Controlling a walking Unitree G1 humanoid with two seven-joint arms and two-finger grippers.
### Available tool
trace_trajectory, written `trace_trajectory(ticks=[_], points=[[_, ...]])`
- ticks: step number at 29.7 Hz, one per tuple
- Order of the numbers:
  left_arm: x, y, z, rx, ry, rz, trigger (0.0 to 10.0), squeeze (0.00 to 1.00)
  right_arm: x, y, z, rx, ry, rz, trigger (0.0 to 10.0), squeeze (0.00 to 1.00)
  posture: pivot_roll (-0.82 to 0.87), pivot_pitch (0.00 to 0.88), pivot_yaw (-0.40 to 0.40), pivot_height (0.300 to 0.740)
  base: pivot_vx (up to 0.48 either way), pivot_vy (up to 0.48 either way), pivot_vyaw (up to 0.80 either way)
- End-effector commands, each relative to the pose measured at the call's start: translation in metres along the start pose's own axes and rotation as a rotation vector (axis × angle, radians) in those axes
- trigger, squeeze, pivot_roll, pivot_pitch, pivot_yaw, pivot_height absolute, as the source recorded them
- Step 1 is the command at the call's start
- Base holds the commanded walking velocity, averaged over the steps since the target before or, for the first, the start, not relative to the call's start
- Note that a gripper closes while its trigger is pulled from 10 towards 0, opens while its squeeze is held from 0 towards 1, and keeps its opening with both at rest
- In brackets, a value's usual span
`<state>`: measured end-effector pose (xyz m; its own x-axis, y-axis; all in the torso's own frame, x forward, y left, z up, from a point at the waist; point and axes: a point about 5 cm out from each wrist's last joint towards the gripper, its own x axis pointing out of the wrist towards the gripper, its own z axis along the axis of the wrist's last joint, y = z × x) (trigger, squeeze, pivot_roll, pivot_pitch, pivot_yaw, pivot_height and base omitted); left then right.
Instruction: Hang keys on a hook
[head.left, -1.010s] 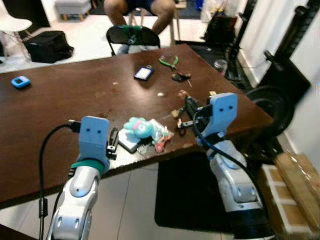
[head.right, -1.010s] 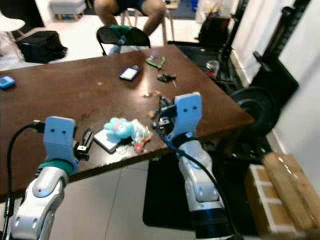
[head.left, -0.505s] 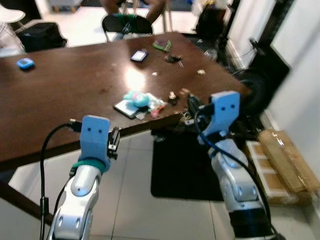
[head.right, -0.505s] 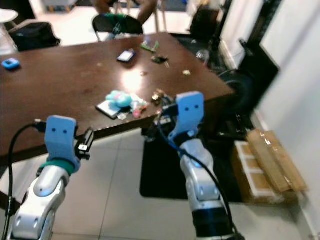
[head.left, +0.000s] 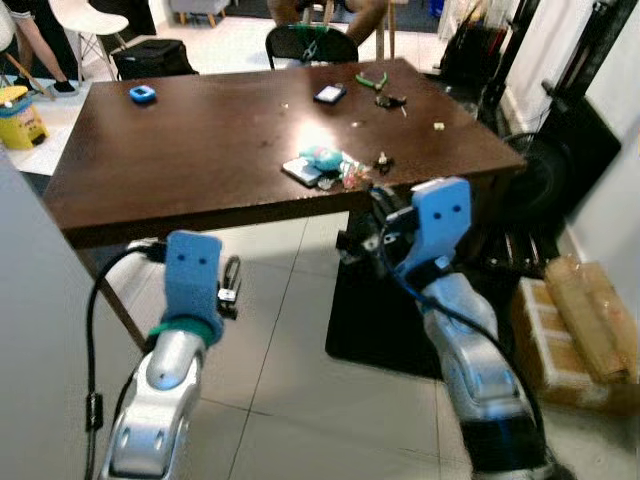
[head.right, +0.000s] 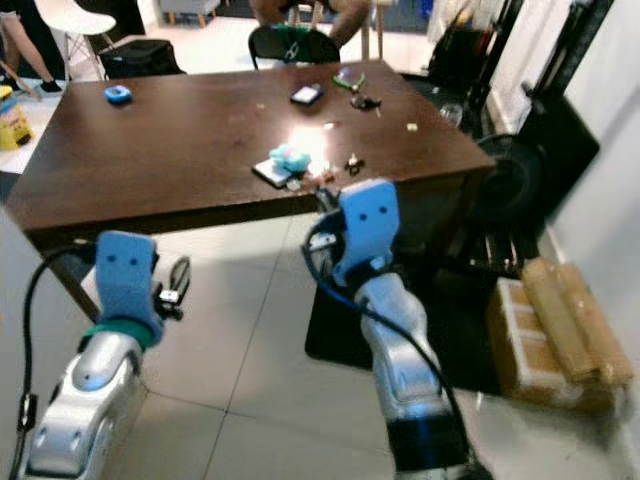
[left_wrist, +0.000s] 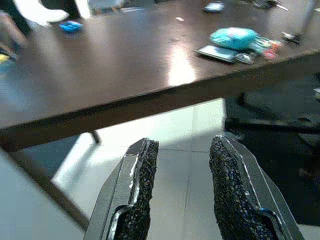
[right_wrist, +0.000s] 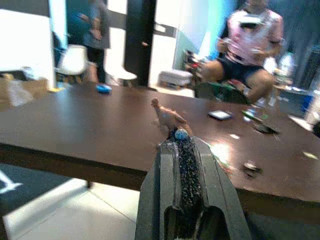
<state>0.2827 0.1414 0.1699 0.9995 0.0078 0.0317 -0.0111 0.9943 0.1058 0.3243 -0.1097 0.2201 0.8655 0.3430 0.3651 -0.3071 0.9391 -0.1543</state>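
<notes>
My right gripper (right_wrist: 180, 137) is shut, and a small brown piece with a blue bit, seemingly the keys (right_wrist: 171, 119), sticks out past its fingertips. In the left eye view the right gripper (head.left: 372, 222) hangs over the floor, just in front of the brown table's near edge (head.left: 200, 195). My left gripper (left_wrist: 182, 146) is open with nothing between its fingers. It is held above table height over the pale tiles (head.left: 230, 288), short of the table. A teal plush bundle with small trinkets (head.left: 322, 159) lies near the table's front edge.
A phone (head.left: 329, 94), green pliers (head.left: 371, 79) and a blue item (head.left: 141, 94) lie further back on the table. A person sits on a chair (head.left: 311, 44) behind it. A black mat (head.left: 380, 315) and cardboard boxes (head.left: 580, 330) are to the right.
The whole view has pulled back from the table, which now lies farther ahead with floor under both arms. Both grippers keep the same pose.
</notes>
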Motion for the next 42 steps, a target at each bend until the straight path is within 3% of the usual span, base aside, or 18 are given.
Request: trace_trajectory(ticks=[1,5,14,42], points=[[0.001,0.001,0.007,0.006,-0.025,-0.007,10.0,0.00,0.006,0.005,0.015,-0.012,-0.055,0.024,10.0,0.00,-0.09,0.000,0.067,0.740,0.000,0.000,0.79],[0.003,-0.004,0.029,0.001,-0.112,-0.032,10.0,0.00,0.013,0.006,0.032,-0.002,-0.121,0.036,10.0,0.00,-0.09,0.000,0.069,0.740,0.000,0.000,0.79],[0.005,-0.008,0.046,-0.003,-0.176,-0.046,10.0,0.00,0.019,0.008,0.039,0.016,-0.149,0.045,10.0,0.00,-0.08,0.000,0.067,0.740,0.000,0.000,0.79],[0.004,-0.010,0.051,-0.017,-0.196,-0.059,10.0,0.00,0.016,0.011,0.034,0.031,-0.128,0.070,10.0,0.00,-0.08,0.000,0.070,0.740,0.000,0.000,0.79]])
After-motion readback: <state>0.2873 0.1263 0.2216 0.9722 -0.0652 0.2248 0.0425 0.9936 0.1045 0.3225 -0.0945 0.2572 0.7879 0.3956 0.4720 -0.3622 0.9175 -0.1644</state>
